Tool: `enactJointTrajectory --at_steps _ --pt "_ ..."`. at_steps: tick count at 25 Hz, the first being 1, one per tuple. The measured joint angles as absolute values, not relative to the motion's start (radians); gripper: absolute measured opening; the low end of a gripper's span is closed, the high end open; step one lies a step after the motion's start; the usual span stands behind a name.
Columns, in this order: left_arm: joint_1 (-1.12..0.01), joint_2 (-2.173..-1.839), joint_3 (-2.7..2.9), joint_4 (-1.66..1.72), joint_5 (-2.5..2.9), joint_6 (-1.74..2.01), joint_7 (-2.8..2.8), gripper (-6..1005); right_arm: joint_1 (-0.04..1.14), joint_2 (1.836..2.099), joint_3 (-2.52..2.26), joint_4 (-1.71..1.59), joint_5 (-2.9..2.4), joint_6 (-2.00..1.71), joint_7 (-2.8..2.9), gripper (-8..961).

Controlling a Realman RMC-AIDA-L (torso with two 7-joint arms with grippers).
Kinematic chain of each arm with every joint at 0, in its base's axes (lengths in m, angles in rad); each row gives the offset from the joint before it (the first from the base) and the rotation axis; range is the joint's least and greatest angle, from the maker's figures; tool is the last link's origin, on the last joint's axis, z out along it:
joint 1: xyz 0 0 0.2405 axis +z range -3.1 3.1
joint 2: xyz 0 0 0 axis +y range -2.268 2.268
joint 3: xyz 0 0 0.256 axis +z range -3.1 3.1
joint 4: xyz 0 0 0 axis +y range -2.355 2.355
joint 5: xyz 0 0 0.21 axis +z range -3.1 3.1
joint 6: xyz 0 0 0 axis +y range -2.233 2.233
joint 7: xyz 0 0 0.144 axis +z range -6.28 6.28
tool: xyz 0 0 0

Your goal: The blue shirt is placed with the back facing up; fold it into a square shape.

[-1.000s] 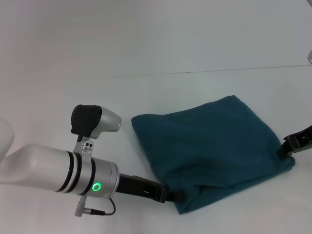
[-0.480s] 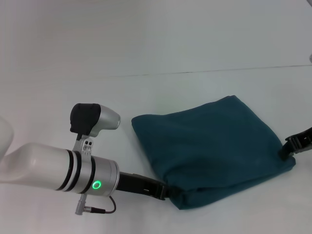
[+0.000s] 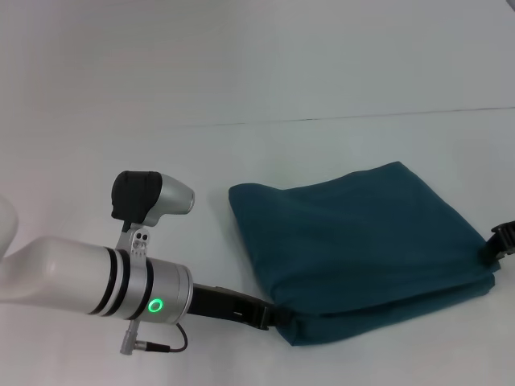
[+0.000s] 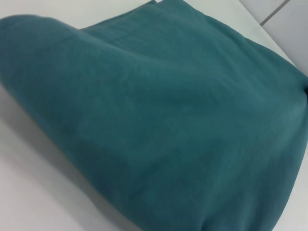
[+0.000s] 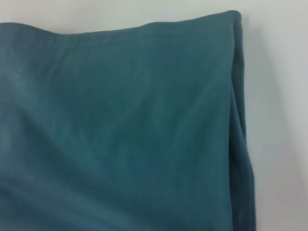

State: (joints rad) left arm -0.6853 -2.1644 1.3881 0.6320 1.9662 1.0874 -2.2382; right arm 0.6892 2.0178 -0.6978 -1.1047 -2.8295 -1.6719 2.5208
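**Folded shirt between 2 grippers**

The shirt (image 3: 362, 253) lies on the white table (image 3: 265, 72) as a folded, roughly 4-sided pad, to the right of the middle in the head view and on the near half of the table. Its top face is plain dark teal with soft creases and no lettering showing. The near edge is a thick rolled fold; the far-left corner is rounded, and the right side runs almost to the picture's edge.

The left gripper (image 3: 278, 318) reaches in low from the left, at the end of the white and silver arm (image 3: 96, 281) with a green ring light. Its black tip meets the shirt's near-left corner, right at the fold. The cloth hides the fingertips, but the gripper is clamped on the fabric.

The right gripper (image 3: 500, 240) shows only as a black piece at the right edge of the head view, touching the shirt's right-hand corner. It is nearly closed and holding the cloth.

The left wrist view is almost filled with the shirt (image 4: 168, 120), a bulging fold above a strip of table. The right wrist view shows the shirt (image 5: 120, 130) lying flat, with 1 squared corner and stacked layers along its side edge.
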Motion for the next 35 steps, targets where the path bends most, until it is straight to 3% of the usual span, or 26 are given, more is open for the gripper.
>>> enactJointTrajectory --at_steps 19,27,30,35 --pt "-0.691 -2.163 1.388 0.637 1.967 1.114 -2.238 87 0.685 2.023 -0.687 -1.086 -2.888 -1.609 2.557 61" --pt "-0.694 -2.156 1.387 0.643 1.967 1.138 -2.242 86 0.672 2.012 -0.634 -1.109 -2.883 -1.607 2.55 220" --pt "-0.698 -2.139 1.386 0.65 1.967 1.152 -2.245 84 0.669 2.01 -0.613 -1.125 -2.883 -1.607 2.547 279" --pt "-0.71 -2.101 1.315 0.651 2.016 1.196 -2.25 82 0.667 2.009 -0.6 -1.137 -2.882 -1.606 2.534 528"
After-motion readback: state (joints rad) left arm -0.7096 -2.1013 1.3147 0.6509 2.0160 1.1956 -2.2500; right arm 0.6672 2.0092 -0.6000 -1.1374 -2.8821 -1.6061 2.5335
